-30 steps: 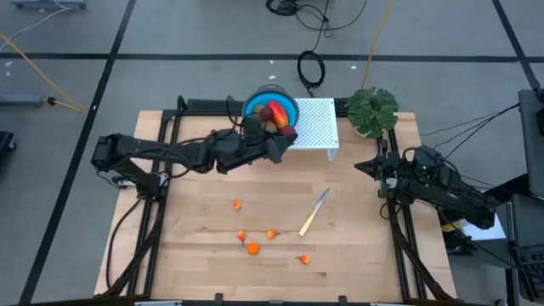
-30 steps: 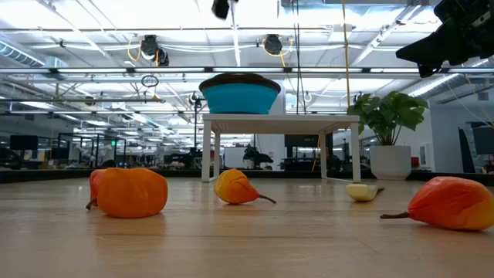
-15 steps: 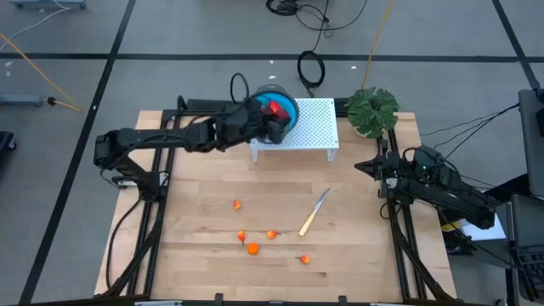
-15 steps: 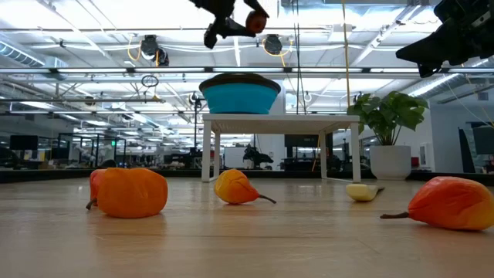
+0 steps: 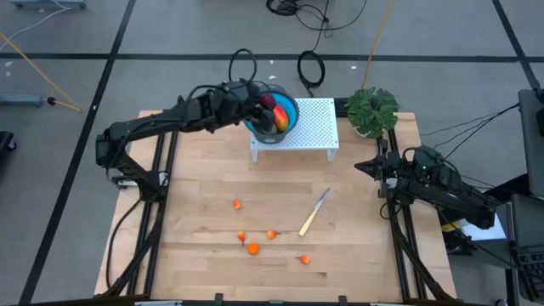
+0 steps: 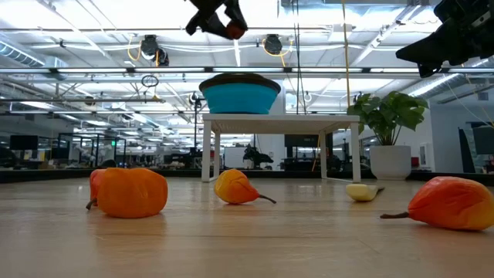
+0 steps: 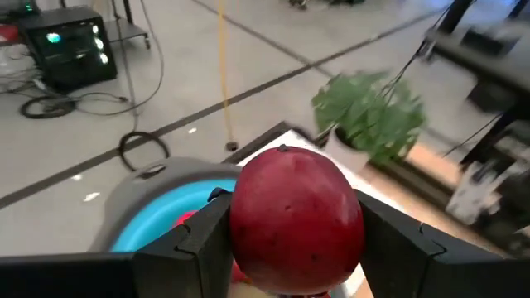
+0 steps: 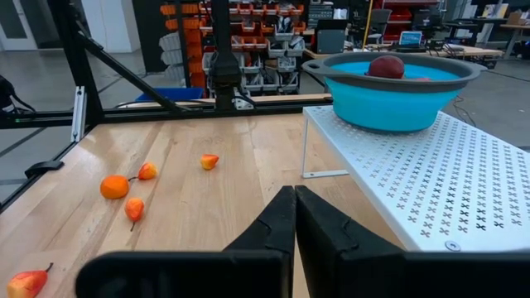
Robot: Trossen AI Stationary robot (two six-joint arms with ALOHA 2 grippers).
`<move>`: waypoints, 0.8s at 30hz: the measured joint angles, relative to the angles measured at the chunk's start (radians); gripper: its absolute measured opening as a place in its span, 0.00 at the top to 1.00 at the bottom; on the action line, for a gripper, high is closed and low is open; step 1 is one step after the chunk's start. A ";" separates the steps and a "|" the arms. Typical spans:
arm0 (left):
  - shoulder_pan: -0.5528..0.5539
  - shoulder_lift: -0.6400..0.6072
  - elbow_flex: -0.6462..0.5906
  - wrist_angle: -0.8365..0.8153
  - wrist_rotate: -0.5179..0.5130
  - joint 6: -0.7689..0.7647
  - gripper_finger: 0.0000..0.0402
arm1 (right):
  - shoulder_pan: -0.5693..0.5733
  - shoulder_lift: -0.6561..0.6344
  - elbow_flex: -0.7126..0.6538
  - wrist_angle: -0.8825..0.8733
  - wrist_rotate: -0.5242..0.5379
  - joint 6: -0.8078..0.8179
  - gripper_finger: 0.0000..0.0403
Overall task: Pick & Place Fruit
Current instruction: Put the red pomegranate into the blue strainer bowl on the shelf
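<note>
**A:** Your left gripper (image 7: 294,248) is clamped on a dark red round fruit (image 7: 296,219), one finger on each flank. It hangs above the blue bowl (image 5: 285,119), which stands on the white perforated stand (image 5: 310,127) at the far side of the table (image 5: 195,170).

**B:** How do you want the drop done?

**A:** Centre over the bowl before you let go, and come down low. Fruit already lies inside, so a high release could bounce this one off the heap or over the rim. Open the fingers only once it is well within the rim.

**B:** And the count?

**A:** One fruit in hand. In the bowl you see at least two pieces; the rest is hidden. Five small orange fruits (image 5: 252,248) lie loose near the table's front, one knife (image 5: 314,212) beside them, one plant (image 5: 372,109) at the far corner. Your right gripper (image 8: 294,217) waits pressed shut at the right edge
</note>
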 joint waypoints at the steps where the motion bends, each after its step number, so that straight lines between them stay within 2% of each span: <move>1: 0.006 0.000 0.000 -0.026 0.000 0.005 0.47 | 0.000 0.000 0.000 0.000 0.000 0.000 0.99; 7: 0.028 0.000 0.000 -0.165 -0.023 0.017 0.47 | 0.000 0.000 0.000 0.000 0.000 0.000 0.99; 15: 0.024 0.000 -0.029 -0.167 -0.026 0.073 0.47 | 0.000 0.000 0.000 0.000 0.000 0.000 0.99; 24: 0.024 0.001 -0.129 -0.159 -0.026 0.093 0.47 | 0.000 0.000 0.000 0.000 0.000 0.000 0.99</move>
